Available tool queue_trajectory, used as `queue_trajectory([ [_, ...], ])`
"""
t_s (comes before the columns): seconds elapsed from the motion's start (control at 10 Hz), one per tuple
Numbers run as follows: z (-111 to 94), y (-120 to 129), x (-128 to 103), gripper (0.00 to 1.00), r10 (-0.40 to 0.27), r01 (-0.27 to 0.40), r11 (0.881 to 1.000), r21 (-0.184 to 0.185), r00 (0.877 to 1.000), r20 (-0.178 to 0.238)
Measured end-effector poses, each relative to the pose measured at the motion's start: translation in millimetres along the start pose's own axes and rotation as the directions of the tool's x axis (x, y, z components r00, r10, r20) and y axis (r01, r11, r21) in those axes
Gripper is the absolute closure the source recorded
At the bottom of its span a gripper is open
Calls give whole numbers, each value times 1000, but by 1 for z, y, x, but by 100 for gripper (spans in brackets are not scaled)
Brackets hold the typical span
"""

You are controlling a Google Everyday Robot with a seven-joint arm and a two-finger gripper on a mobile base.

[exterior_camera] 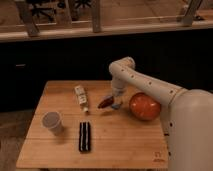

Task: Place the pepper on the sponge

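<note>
Gripper [115, 99] is low over mid-bench [125, 147], wrist pointing down, with the arm reaching in from the bowl [145, 106] side. Pepper [105, 102] sits right at the gripper tip and runs away from it toward the cup [51, 121] side. Its long axis is slanted in the camera view: the end at the tip is higher in frame, the far end lower. The gripper is clamped on that near end, and the pepper hangs off the wood. Sponge [117, 106] shows as a patch of light blue directly under the tip, partly covered by the gripper. Pepper is held up clear of the sponge, and most of the pepper's length lies off the sponge, on the side away from the bowl. That fits a pepper already picked and still being carried. Key offset, my read: sponge centre lies bowl-ward of the pepper body, roughly along the pepper's own axis. Single arm, so no choice of reach.
</note>
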Motion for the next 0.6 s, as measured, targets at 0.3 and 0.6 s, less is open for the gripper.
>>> queue_trajectory([
  [0.3,4,-4,-1,98,-8,8,1000,-1,1000,8],
  [0.6,9,-7,-2,98,-8,8,1000,2,1000,18],
])
